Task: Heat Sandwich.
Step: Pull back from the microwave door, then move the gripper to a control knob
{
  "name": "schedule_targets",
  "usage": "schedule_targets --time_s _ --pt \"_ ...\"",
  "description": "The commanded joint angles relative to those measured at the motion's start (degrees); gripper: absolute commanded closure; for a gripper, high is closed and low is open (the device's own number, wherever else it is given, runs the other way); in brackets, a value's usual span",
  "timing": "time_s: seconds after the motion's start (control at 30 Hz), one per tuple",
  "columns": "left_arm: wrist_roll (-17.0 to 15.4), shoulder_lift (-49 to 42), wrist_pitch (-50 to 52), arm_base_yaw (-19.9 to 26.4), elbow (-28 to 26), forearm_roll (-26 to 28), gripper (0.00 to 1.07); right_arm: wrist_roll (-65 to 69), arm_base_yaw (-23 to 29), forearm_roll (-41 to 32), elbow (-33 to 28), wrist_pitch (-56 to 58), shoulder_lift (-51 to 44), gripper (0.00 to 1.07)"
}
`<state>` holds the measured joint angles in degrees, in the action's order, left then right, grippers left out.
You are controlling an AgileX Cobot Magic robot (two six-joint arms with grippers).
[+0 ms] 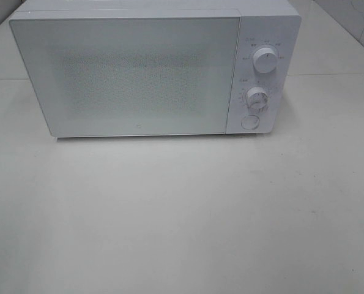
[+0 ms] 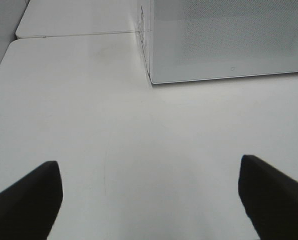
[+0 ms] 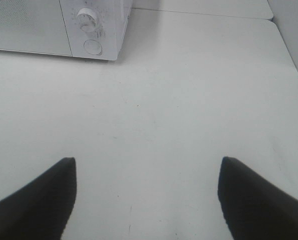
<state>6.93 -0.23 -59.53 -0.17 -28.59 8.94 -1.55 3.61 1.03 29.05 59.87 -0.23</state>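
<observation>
- White microwave (image 1: 139, 73) stands at the back of the pale table (image 1: 182, 220). Its door (image 1: 126, 76) is shut flush. The speckled door panel is too opaque to show the cavity.
- The control strip is to the right of the door. It carries an upper dial (image 1: 265, 61), a lower dial (image 1: 256, 97) and, just beneath that, a round button (image 1: 250, 122).
- Task item: the sandwich appears in none of the three views, and no plate shows either. I cannot tell whether it sits behind the shut door or outside the frames.
- The left gripper (image 2: 147, 165) has its jaws spread wide with nothing between them. It hovers over bare table, facing the microwave's front corner on the side away from the controls.
- The right gripper (image 3: 147, 162) also has its jaws spread wide and empty. It is over bare table, looking toward the control corner, with the lower dial and round button in sight.
- Neither arm shows in the high view, so both appear to sit well back from the oven.
- Step, as a judgement: with empty jaws and a shut door, this reads as the access stage, getting the door open.
- Next move, as a judgement: the round button is probably the door release, and the right arm is the nearer one.
- The press should land square on the button without brushing the lower dial just above it.
- The left arm should keep out of the door's swing.
</observation>
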Motion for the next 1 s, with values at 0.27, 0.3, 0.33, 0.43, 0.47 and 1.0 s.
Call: schedule_targets --time_s 0.27,0.3,0.33,0.43,0.47,1.0 --pt "-0.4 -1.55 0.17 0.11 0.23 0.52 0.17 0.4 -0.29 -0.11 -0.11 -0.34 -1.49 0.31" --pt "-0.4 -1.55 0.17 0.11 0.23 0.52 0.17 0.4 -0.29 -0.11 -0.11 -0.34 -1.49 0.31" --pt "-0.4 -1.55 0.17 0.11 0.23 0.52 0.17 0.4 -0.29 -0.11 -0.11 -0.34 -1.49 0.31" --pt "-0.4 -1.55 0.17 0.11 0.23 0.52 0.17 0.4 -0.29 -0.11 -0.11 -0.34 -1.49 0.31" --pt "-0.4 -1.55 0.17 0.11 0.23 0.52 0.17 0.4 -0.29 -0.11 -0.11 -0.34 -1.49 0.31" --pt "-0.4 -1.55 0.17 0.11 0.23 0.52 0.17 0.52 -0.29 -0.74 1.15 -0.74 -1.15 0.31"
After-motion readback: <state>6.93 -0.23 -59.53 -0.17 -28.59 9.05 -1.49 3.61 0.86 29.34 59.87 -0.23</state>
